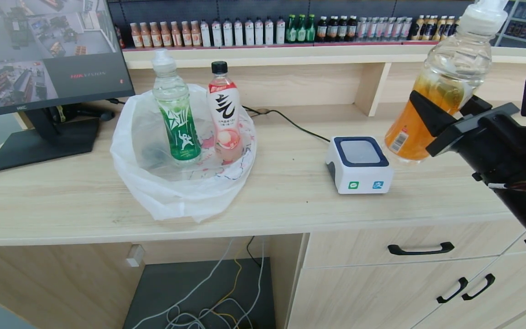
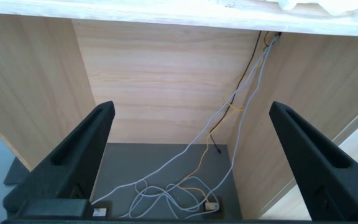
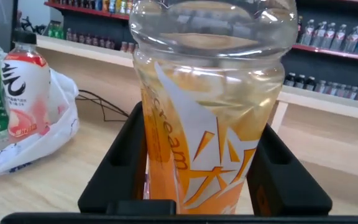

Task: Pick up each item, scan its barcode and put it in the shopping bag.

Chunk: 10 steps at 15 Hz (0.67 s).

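the head view looks down on the counter [image 1: 290, 201] from near. the right wrist view, tight behind the orange bottle [image 3: 210, 124], faces left to the bag [image 3: 58, 118], which both share. the left wrist view looks under the counter.

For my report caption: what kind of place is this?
Probably a shop checkout: a barcode scanner sits on the wooden counter, rows of bottled drinks line the back, and a monitor shows security camera views.

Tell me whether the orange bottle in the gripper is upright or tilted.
Tilted: the orange bottle, clamped in the right gripper, leans with its cap up and away from the scanner.
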Tool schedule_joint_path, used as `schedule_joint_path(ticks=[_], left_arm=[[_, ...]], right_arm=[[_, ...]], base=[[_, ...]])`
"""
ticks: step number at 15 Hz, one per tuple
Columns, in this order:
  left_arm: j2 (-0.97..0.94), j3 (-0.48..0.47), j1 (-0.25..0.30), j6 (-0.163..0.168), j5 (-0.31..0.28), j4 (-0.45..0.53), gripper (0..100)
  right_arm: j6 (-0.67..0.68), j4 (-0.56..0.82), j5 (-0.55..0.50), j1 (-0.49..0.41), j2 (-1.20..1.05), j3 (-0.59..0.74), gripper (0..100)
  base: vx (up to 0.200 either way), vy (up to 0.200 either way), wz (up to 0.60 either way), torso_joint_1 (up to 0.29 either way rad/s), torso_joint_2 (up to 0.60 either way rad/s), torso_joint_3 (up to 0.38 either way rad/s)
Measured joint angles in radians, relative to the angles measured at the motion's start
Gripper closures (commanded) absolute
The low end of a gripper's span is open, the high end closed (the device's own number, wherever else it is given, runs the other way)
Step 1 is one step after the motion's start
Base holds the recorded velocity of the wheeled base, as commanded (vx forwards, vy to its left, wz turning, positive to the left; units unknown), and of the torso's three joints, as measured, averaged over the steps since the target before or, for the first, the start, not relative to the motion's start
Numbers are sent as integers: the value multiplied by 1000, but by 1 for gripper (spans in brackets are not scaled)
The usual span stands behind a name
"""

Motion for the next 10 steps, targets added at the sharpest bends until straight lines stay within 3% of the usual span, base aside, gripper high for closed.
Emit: schedule_joint_path(ticks=[2,10], left_arm=[[0,0,0,0,0,0,0],[0,0,0,-2,0,0,0]], right_arm=[[21,0,-23,-1,0,27,100],[23,-5,-27,-8,-5,68,100]], base=[[0,0,0,0,0,0],[0,200,0,3,4,0]])
